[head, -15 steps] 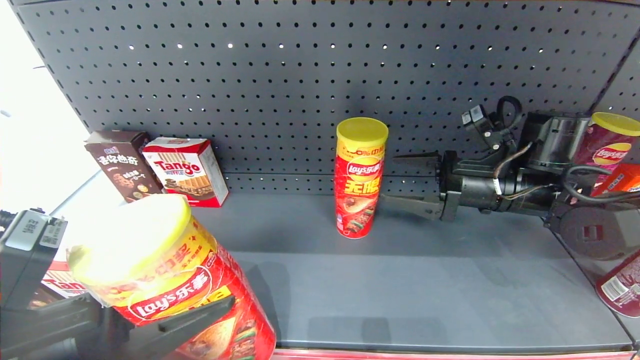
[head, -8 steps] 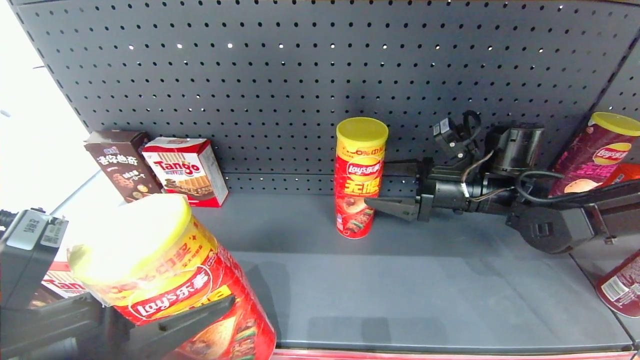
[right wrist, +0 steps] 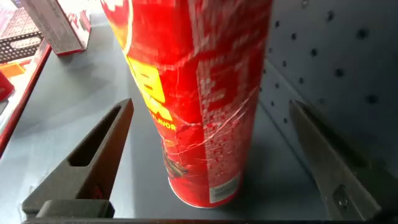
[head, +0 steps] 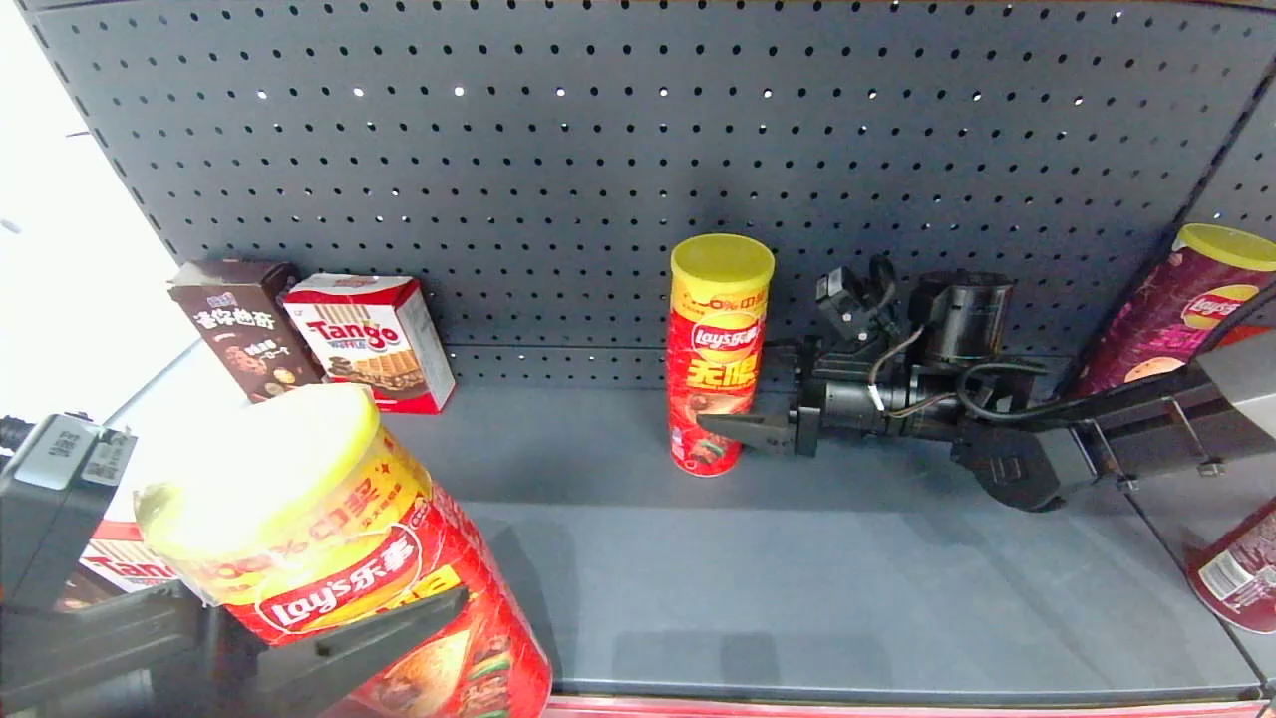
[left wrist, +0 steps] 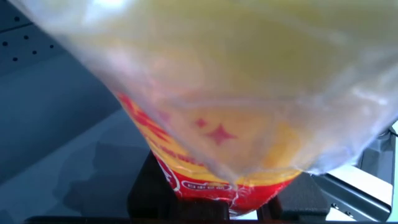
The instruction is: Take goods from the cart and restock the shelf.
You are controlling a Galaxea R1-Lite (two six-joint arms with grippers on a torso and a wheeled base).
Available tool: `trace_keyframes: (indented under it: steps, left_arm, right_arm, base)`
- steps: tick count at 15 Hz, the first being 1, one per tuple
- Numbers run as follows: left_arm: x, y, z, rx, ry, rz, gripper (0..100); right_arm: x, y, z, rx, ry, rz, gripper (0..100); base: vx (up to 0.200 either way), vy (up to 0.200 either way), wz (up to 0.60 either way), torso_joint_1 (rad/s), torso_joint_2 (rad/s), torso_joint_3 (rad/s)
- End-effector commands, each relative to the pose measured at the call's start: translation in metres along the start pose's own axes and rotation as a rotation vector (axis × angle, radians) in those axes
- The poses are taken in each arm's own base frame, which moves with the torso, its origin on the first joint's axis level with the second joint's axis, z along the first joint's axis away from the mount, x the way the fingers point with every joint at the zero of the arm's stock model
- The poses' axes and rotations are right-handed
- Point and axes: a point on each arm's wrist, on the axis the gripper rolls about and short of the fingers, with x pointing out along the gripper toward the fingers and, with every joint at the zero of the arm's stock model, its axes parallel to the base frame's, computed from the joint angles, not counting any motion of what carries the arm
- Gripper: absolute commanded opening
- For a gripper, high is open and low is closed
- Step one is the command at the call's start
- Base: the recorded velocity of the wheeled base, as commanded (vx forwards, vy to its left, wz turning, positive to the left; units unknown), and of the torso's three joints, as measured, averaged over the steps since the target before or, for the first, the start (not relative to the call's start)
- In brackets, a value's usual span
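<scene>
The can (head: 720, 354), red with a yellow lid, stands upright on the shelf (head: 847, 568), close to the pegboard (head: 598, 150) at the back and about in the middle of the shelf's width. The right gripper (head: 748, 394) comes to it from the right side, low on the can's body. Its fingers (right wrist: 93, 155) are spread apart with the can between them, one in front and one behind, and in the right wrist view a gap shows on each side, so they do not touch it. To the left, well apart from the can, a brown box (head: 244, 327) and a red-white box (head: 374, 341) stand just beside each other against the pegboard. To the right, behind the right arm, a purple can (head: 1176, 309) leans at the shelf's end, and another pack (head: 1241, 578) lies at the right edge, partly cut off. At the front left, the left gripper (head: 289, 618) is clamped on a second can (head: 339, 558), tilted and held in front of the shelf's left corner, where it hides part of the shelf.
</scene>
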Motion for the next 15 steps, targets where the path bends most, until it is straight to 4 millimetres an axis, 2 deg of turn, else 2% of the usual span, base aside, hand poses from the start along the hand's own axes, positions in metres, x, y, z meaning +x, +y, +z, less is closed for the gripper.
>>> trace_keyframes:
  steps: [1,9,10,15]
  left_arm:
    - [0.000,0.000,0.001,0.001,-0.003,0.000,0]
    - [0.000,0.000,0.002,0.001,-0.007,0.005,0]
    - [0.000,0.000,0.002,0.001,-0.007,0.006,0]
    - [0.000,0.000,0.002,0.001,-0.007,0.006,0]
  right_arm:
    - [0.004,-0.002,-0.005,0.005,0.004,0.005,100]
    - [0.019,-0.008,-0.009,-0.014,-0.013,0.016,100]
    - [0.021,-0.008,-0.008,-0.020,-0.024,0.018,0]
    - [0.023,-0.002,-0.007,-0.018,-0.024,0.032,0]
  base:
    - [0.000,0.000,0.00,0.000,0.00,0.000]
    - [0.000,0.000,0.00,0.000,0.00,0.000]
    - [0.000,0.000,0.00,0.000,0.00,0.000]
    - [0.000,0.000,0.00,0.000,0.00,0.000]
